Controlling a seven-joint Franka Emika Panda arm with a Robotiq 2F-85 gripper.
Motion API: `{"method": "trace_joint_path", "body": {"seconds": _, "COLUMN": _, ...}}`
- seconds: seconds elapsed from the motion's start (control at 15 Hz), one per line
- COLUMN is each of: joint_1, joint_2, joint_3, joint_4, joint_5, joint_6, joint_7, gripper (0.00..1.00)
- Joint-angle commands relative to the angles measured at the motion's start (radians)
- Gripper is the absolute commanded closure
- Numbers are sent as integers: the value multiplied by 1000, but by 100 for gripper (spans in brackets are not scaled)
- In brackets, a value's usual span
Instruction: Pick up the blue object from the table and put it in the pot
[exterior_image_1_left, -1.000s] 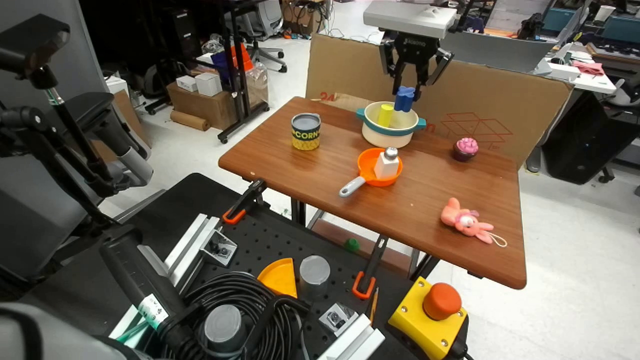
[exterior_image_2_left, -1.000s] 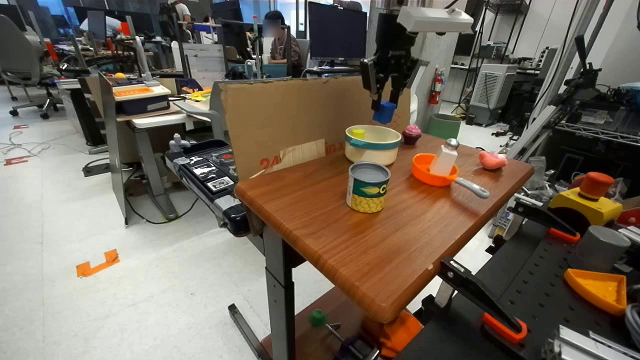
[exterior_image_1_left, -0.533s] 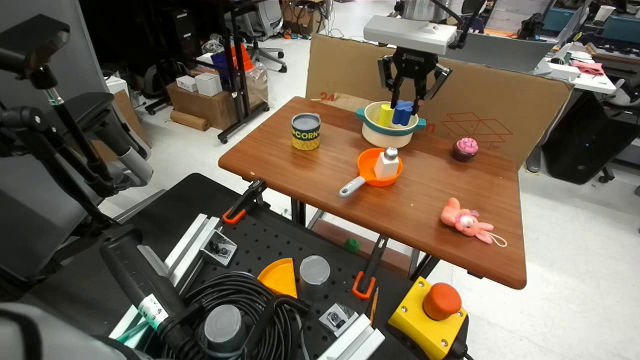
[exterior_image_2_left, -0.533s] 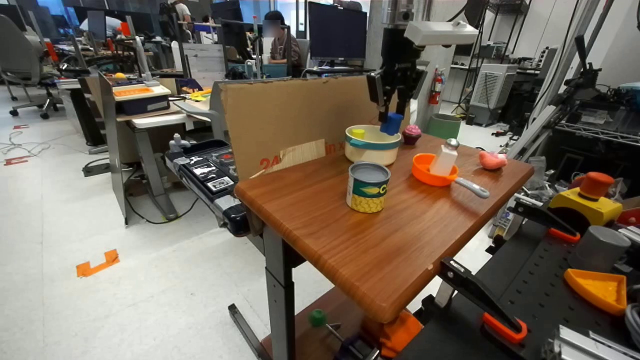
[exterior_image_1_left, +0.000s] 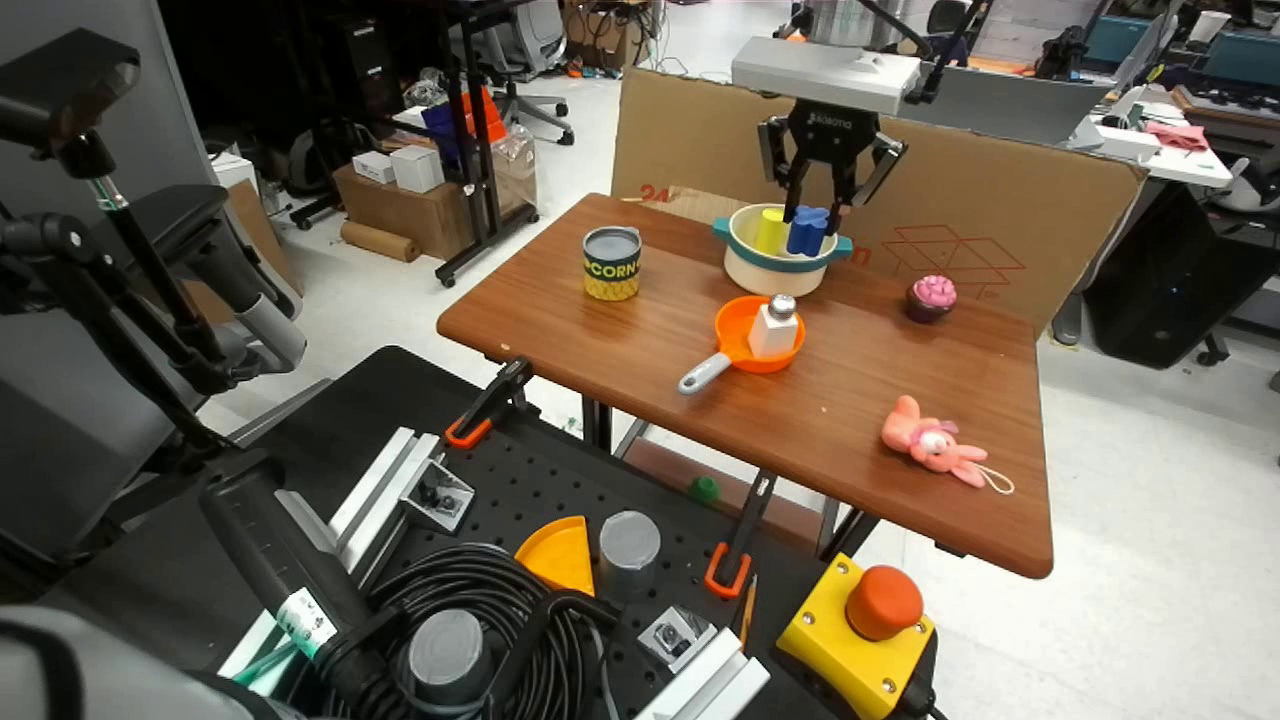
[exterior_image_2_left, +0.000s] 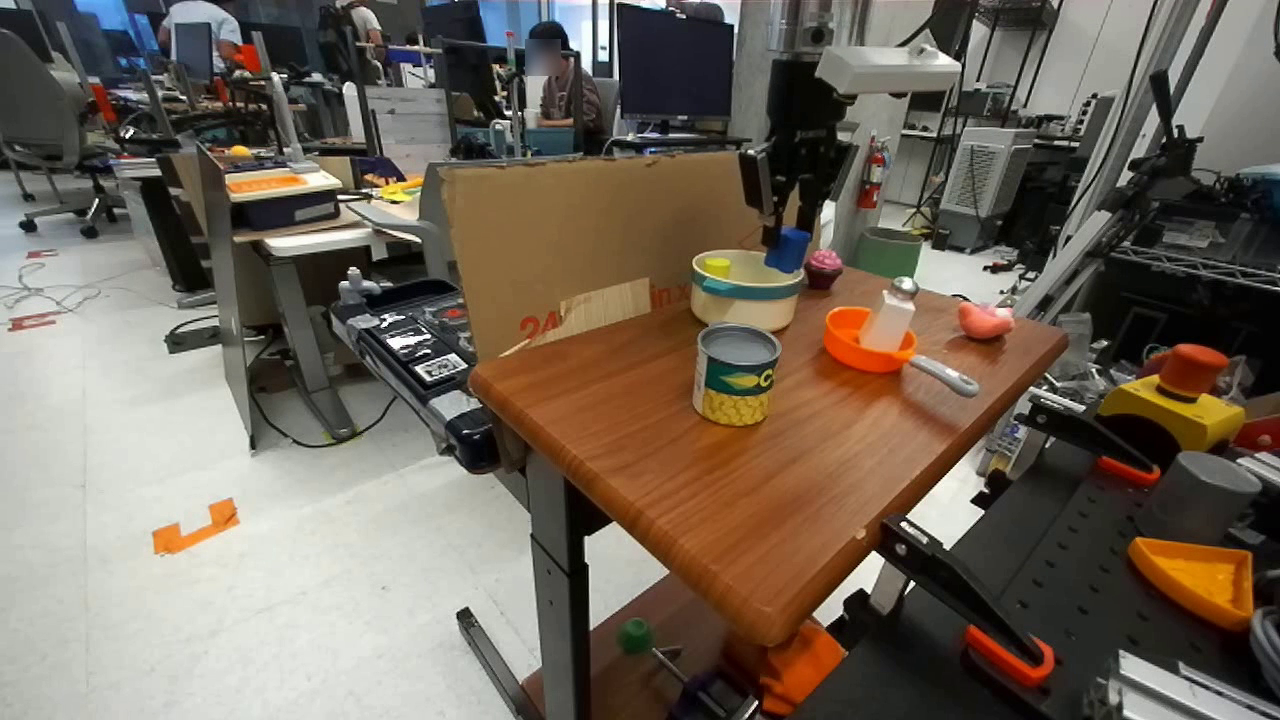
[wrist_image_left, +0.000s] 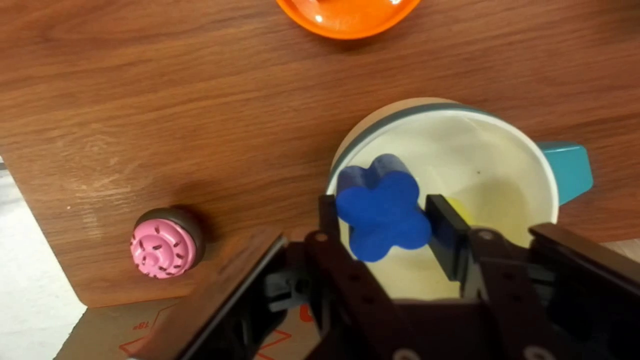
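Observation:
A blue clover-shaped block, the blue object (exterior_image_1_left: 807, 235) (exterior_image_2_left: 787, 252) (wrist_image_left: 382, 210), is pinched between the fingers of my gripper (exterior_image_1_left: 812, 217) (wrist_image_left: 384, 216). The pot (exterior_image_1_left: 770, 278) (exterior_image_2_left: 745, 312) (wrist_image_left: 542, 165), cream with a teal band and teal handles, stands at the back of the table. In both exterior views the block's lower end is at the pot's mouth; in the wrist view it is over the side of the opening away from the yellow cylinder (exterior_image_1_left: 770, 232) (exterior_image_2_left: 716, 267), which stands inside the pot. Whether the block touches the pot cannot be told.
A cardboard wall (exterior_image_1_left: 980, 215) rises right behind the pot. In front stands an orange pan (exterior_image_1_left: 735, 322) holding a white shaker (exterior_image_1_left: 772, 332). A corn can (exterior_image_1_left: 612, 268), a cupcake (exterior_image_1_left: 932, 298) (wrist_image_left: 163, 248) and a pink plush toy (exterior_image_1_left: 935, 445) are also on the table.
My gripper has come down with the blue object, from above the pot to its mouth. Over the last half second it has shifted only slightly sideways. The pot and the other things have stayed put.

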Motion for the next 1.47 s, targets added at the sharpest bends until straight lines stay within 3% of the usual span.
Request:
{"method": "trace_joint_path", "body": {"seconds": 0.0, "joint_1": -19, "joint_2": -28, "joint_3": 16, "joint_4": -23, "joint_5": 15, "joint_6": 15, "joint_7": -46, "gripper": 78}}
{"method": "trace_joint_path", "body": {"seconds": 0.6, "joint_1": -51, "joint_2": -57, "joint_3": 50, "joint_4": -43, "joint_5": 73, "joint_6": 24, "joint_7": -183, "gripper": 78}}
{"method": "trace_joint_path", "body": {"seconds": 0.67, "joint_1": -52, "joint_2": -58, "joint_3": 50, "joint_4": -44, "joint_5": 72, "joint_6": 22, "joint_7": -192, "gripper": 38}}
{"method": "trace_joint_path", "body": {"seconds": 0.93, "joint_1": -53, "joint_2": -54, "joint_3": 45, "joint_4": -39, "joint_5": 70, "joint_6": 3, "joint_7": -192, "gripper": 6}}
{"method": "trace_joint_path", "body": {"seconds": 1.07, "joint_1": -55, "joint_2": -53, "joint_3": 44, "joint_4": -37, "joint_5": 70, "joint_6": -2, "joint_7": -190, "gripper": 0}}
{"method": "trace_joint_path", "body": {"seconds": 1.4, "joint_1": -52, "joint_2": -55, "joint_3": 36, "joint_4": -42, "joint_5": 59, "joint_6": -7, "joint_7": -173, "gripper": 0}}
